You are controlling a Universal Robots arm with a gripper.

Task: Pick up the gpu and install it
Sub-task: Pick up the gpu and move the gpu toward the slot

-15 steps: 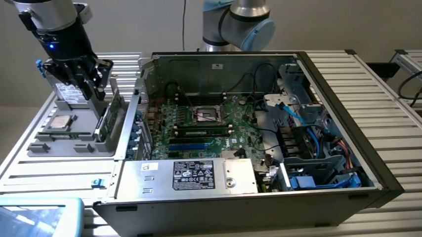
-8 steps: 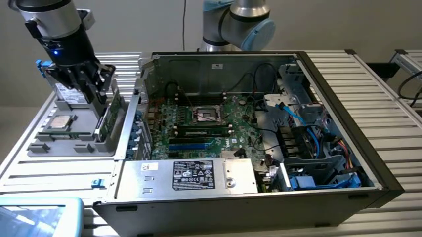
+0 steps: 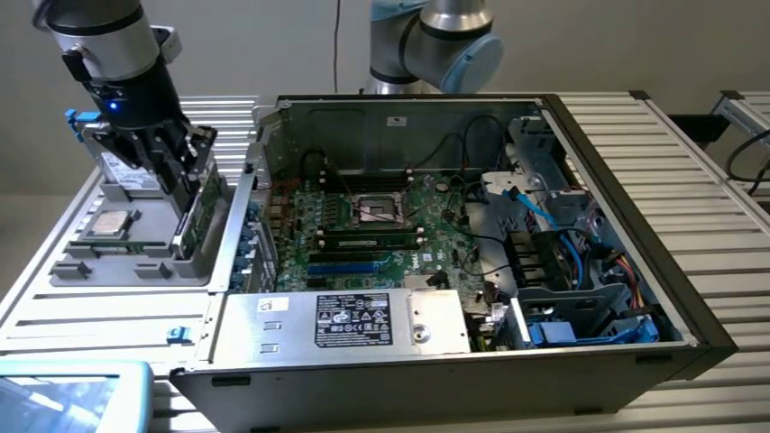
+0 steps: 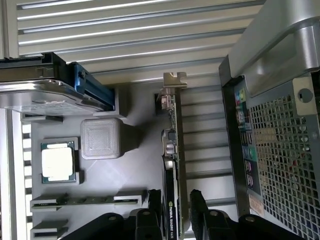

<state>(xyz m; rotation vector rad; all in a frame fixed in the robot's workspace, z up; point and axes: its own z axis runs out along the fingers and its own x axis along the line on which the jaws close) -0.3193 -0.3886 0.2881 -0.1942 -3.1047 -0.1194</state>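
A slatted bench carries the open case, which takes up the middle and the exterior view's right. Its board lies face up inside. Just beside the case, on the exterior view's left, sits a grey tray with a chip and a drive in their own pockets.

The gripper is down over the tray's near-case edge, where the gpu stands on edge in its slot. In the wrist view the jaws stand apart, one on each side of the gpu. A sliver of gap seems to show on each side, so I'd say it isn't pinched yet.

The jaws straddle the end away from the bracket, so an off-centre hold could let the gpu tip. A crooked lift might bind it in the slot or drag the tray. The case wall is near, so the bracket could catch it.
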